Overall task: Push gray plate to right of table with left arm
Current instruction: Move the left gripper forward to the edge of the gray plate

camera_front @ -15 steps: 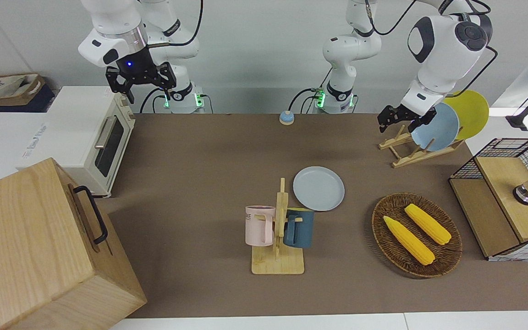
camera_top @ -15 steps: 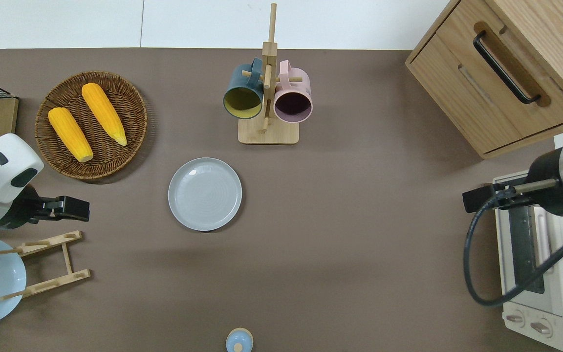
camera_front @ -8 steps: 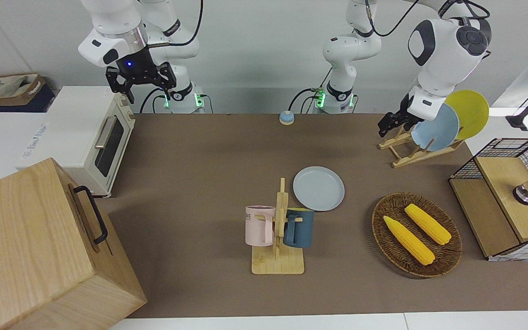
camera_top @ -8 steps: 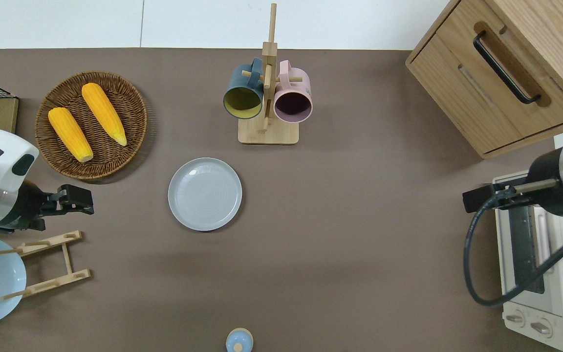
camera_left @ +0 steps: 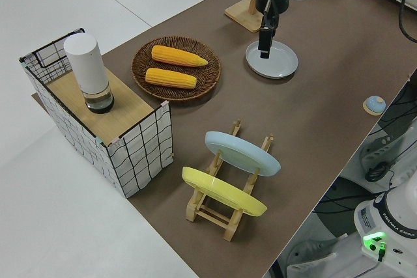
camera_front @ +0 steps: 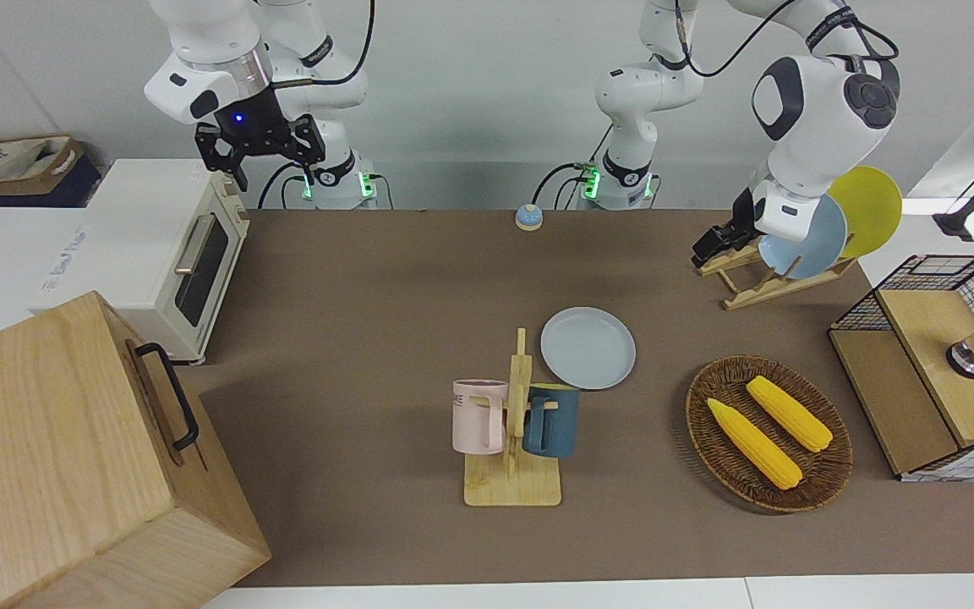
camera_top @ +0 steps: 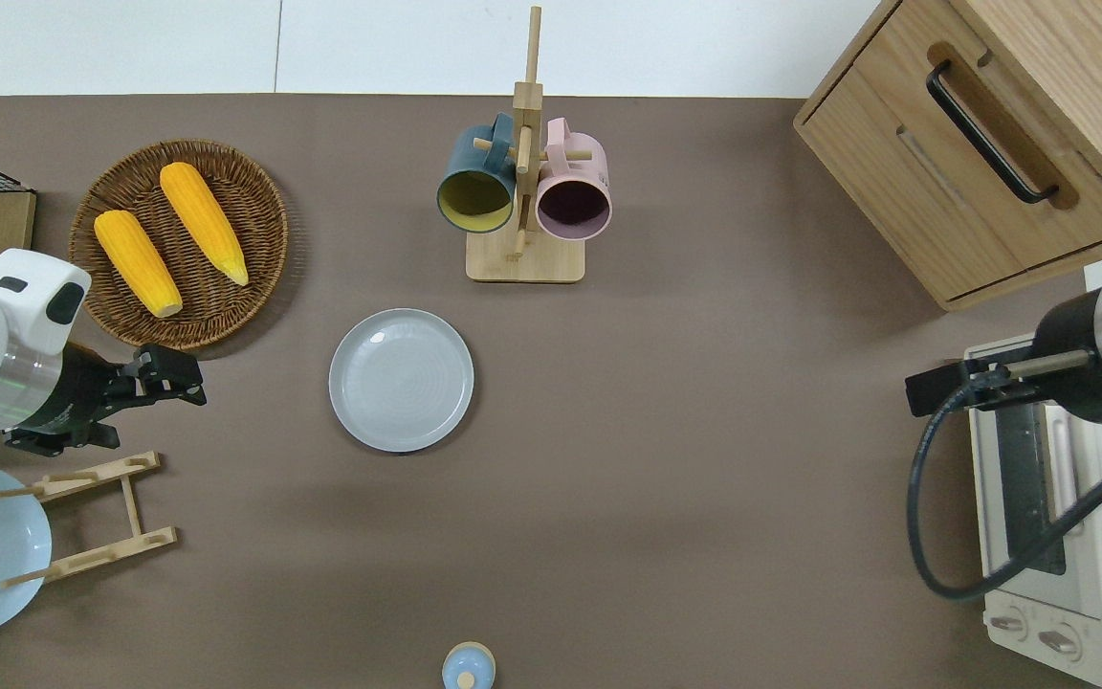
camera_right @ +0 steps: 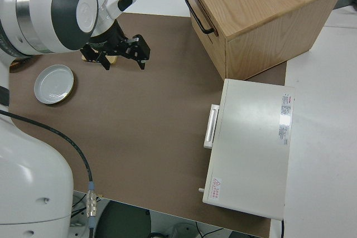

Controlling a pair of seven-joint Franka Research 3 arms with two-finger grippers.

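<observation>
The left gripper (camera_top: 168,375) is hanging in the air over bare table (camera_top: 704,431) between the wicker basket (camera_top: 264,206) and the wooden plate rack (camera_top: 121,507), well apart from the gray plate (camera_top: 402,380), which is lying flat near the middle of the table, nearer to the robots than the mug stand (camera_top: 524,258). Its fingers appear wide open, though I am judging that from a small view. The push is not yet begun, so the risks are lying ahead: coming down too high would be letting the fingers ride over the low rim, and meeting the plate off-center would be spinning it or sending it toward the mug stand. A low approach could also be clipping the basket. The right arm is parked.
</observation>
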